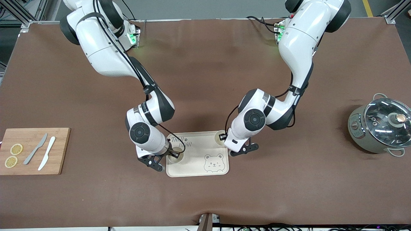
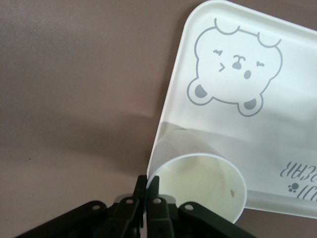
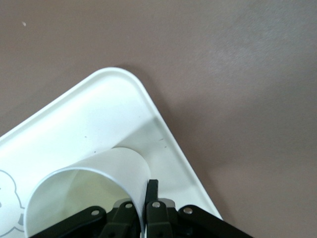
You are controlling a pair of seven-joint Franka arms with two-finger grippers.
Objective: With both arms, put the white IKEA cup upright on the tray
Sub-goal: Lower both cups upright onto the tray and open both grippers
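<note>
Left tool (image 1: 222,137): is pinching the rim of the first white cup (image 1: 219,137), fingers narrowed onto the wall, at the tray's corner toward the left arm's end and farther from the front camera; the left wrist view shows the left tool (image 2: 147,186) gripping that cup (image 2: 198,183) mouth up.

Right tool (image 1: 173,154): is clamping the rim of the second white cup (image 1: 176,156) in the same narrow grip, at the tray's edge toward the right arm's end, nearer to the camera.

Tray (image 1: 205,146): is lying between the two arms on the brown desk (image 1: 205,64), bear face showing.

Progress: both cups are standing mouth up over the tray, so the carrying looks nearly done. Whether either base is resting on the tray cannot be told. Letting go and lifting away are left.

Surroundings: a wooden cutting board (image 1: 35,150) with lemon slices (image 1: 13,155) and two knives (image 1: 41,153) is sitting well apart toward the right arm's end; a lidded pot (image 1: 380,128) toward the left arm's end.

Obstacles: nothing is crowding the tray; the first white cup is sitting close to the rim, so it could tip on release.
</note>
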